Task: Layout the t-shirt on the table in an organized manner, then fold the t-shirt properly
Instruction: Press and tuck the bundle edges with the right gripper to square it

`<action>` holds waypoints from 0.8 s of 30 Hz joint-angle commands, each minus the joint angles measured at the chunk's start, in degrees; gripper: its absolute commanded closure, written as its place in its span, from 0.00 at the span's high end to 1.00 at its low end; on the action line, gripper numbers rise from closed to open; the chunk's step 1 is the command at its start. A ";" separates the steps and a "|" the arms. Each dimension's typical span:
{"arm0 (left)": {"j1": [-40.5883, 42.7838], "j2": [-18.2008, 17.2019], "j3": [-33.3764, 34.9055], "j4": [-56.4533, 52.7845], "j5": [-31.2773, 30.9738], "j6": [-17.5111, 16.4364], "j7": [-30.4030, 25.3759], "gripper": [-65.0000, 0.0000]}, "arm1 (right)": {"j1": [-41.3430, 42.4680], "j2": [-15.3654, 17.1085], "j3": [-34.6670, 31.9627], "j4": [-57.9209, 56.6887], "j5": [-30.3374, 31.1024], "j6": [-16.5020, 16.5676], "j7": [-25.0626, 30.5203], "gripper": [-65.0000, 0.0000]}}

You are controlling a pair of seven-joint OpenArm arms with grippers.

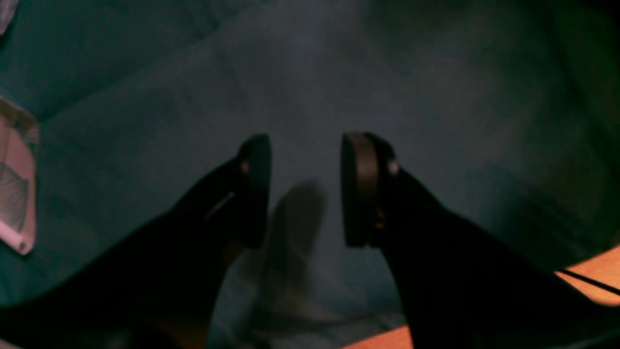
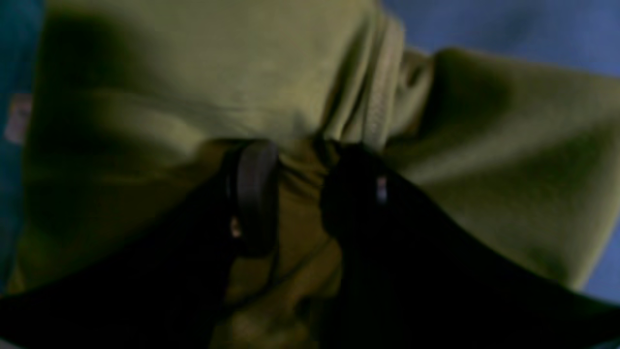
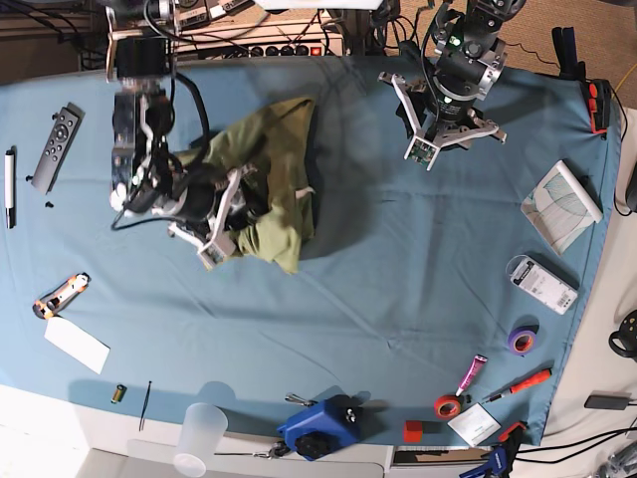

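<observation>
The olive-green t-shirt (image 3: 284,169) lies crumpled in a heap on the left-centre of the teal table (image 3: 398,299). In the right wrist view the t-shirt (image 2: 193,72) fills the frame in bunched folds. My right gripper (image 2: 302,150) is pushed into it, jaws apart, with fabric lying between the two fingers. In the base view the right gripper (image 3: 234,214) sits at the heap's left edge. My left gripper (image 1: 306,145) hangs open and empty over bare teal cloth (image 1: 145,72). In the base view the left gripper (image 3: 410,118) is near the far edge, to the right of the shirt and apart from it.
On the left are a remote (image 3: 55,144), a pen (image 3: 10,174), a box cutter (image 3: 58,294) and a white card (image 3: 77,344). A plastic cup (image 3: 199,438) and a blue tool (image 3: 318,428) sit at the front edge. On the right are a pad (image 3: 562,204), a white box (image 3: 542,284) and tape rolls (image 3: 522,339).
</observation>
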 commanded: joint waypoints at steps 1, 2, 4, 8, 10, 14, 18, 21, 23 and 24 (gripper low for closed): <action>-0.11 -0.11 -0.07 0.90 0.20 0.02 -1.03 0.35 | 0.61 -0.04 -0.15 -1.05 -0.24 -0.70 -4.13 0.38; -0.04 -0.13 -0.07 0.90 0.22 0.02 -1.03 0.35 | 1.03 0.00 -0.11 -0.98 2.14 -0.70 -5.86 0.38; 0.04 -0.13 -0.07 0.90 0.20 0.02 -1.01 0.35 | 1.25 -0.07 0.50 0.70 7.39 -0.70 -7.39 0.38; 0.02 -0.11 -0.07 0.90 0.22 0.02 -0.92 0.35 | 1.22 -0.09 3.56 7.67 10.78 -0.52 -7.34 0.38; 0.02 -0.11 -0.07 0.90 0.22 0.02 -0.92 0.35 | 1.22 -0.09 5.31 10.78 10.82 0.44 -5.86 0.38; -0.02 -0.11 -0.07 0.90 0.22 0.02 -1.05 0.35 | 1.14 -0.59 6.12 10.43 9.03 1.15 -3.26 0.38; 0.17 -0.11 -0.07 0.90 0.22 0.02 -1.03 0.35 | 1.11 -2.10 6.08 4.09 4.90 1.15 -2.58 0.38; 0.33 -0.13 -0.07 0.90 0.24 0.02 -1.01 0.35 | 1.29 -2.12 6.08 -1.92 4.39 1.15 -2.27 0.38; 0.55 -0.13 -0.09 0.90 0.31 0.02 -0.87 0.35 | 1.27 -2.12 6.10 -4.50 4.07 1.15 -2.23 0.38; 0.70 -0.13 -0.07 0.90 0.70 -0.11 -0.90 0.35 | 1.27 -2.10 6.14 -5.14 4.09 1.15 -2.23 0.38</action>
